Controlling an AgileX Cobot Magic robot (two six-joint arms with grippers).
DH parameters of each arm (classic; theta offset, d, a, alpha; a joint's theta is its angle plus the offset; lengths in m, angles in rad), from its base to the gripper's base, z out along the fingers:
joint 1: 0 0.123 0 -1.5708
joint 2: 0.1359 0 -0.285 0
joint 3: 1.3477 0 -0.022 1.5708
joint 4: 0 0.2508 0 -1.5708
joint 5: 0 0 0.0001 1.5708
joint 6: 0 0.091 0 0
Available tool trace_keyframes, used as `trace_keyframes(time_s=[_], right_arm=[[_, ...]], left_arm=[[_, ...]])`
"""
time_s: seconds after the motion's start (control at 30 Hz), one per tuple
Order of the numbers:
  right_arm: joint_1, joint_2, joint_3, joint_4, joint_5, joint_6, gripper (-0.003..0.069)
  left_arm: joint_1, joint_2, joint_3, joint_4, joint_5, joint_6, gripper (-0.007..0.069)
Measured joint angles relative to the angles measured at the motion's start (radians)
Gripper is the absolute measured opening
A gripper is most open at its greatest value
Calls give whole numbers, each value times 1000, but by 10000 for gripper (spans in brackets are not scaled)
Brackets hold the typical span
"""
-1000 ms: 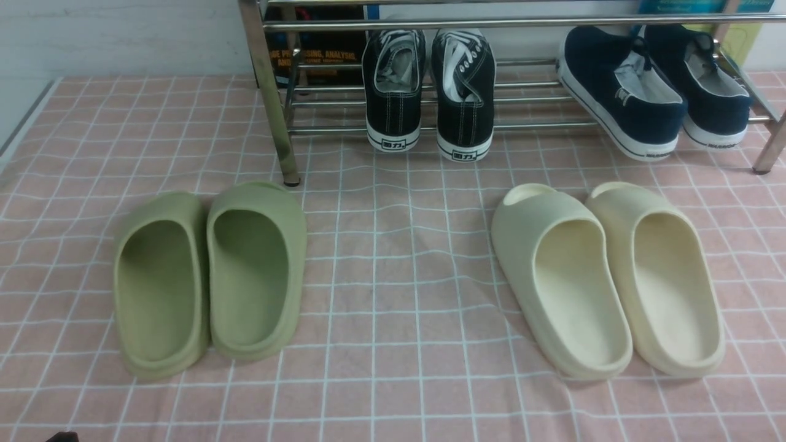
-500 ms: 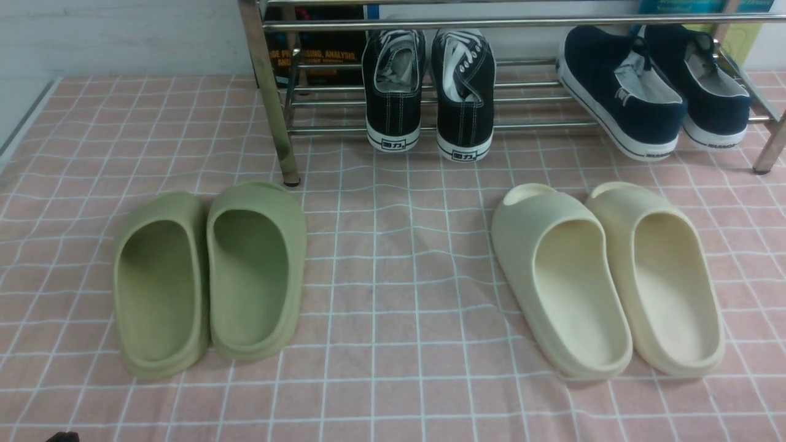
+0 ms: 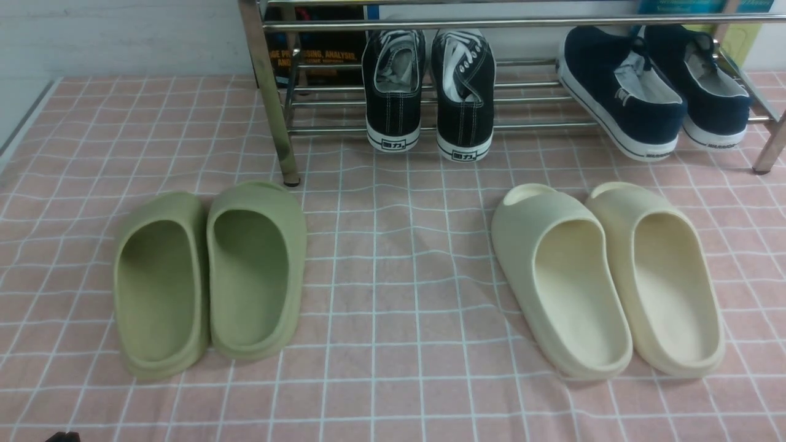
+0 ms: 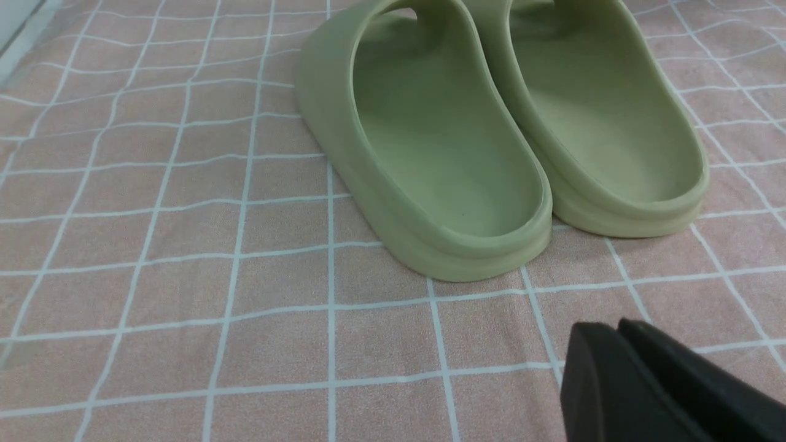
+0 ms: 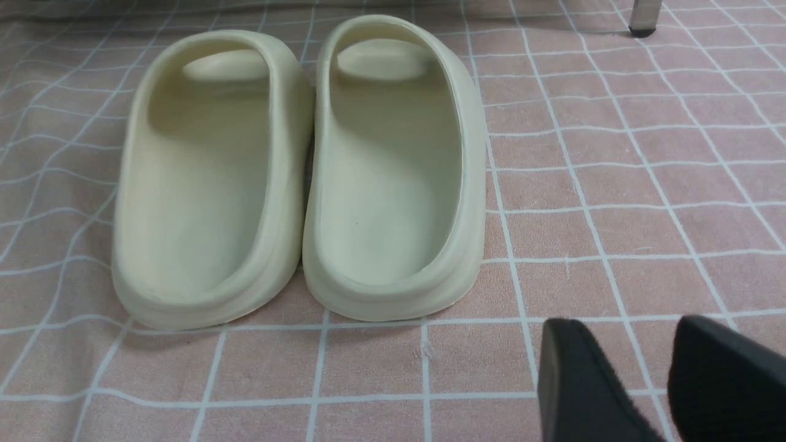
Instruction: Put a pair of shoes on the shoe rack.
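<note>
The pair of shoes, two black canvas sneakers (image 3: 393,86) (image 3: 463,92) with white laces, stands side by side on the lower bars of the chrome shoe rack (image 3: 540,126), heels toward me. In the left wrist view my left gripper (image 4: 614,328) hovers low over the cloth on my side of the green slides, its two black fingers pressed together with nothing between them. In the right wrist view my right gripper (image 5: 623,325) hangs on my side of the cream slides, open, with bare cloth showing in the gap. Neither gripper is near the sneakers.
Green foam slides (image 3: 209,276) (image 4: 442,141) lie front left and cream slides (image 3: 608,276) (image 5: 295,172) front right on the pink checked cloth. Navy slip-ons (image 3: 651,86) sit on the rack's right part. A rack leg (image 3: 270,98) stands near the green slides. Books (image 3: 319,49) lean behind the rack.
</note>
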Motion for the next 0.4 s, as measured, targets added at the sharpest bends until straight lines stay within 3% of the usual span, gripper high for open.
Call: trace_keyframes(time_s=[0.4], right_arm=[[0,0,0,0,0,0,238]], left_arm=[[0,0,0,-1,0,2,68]])
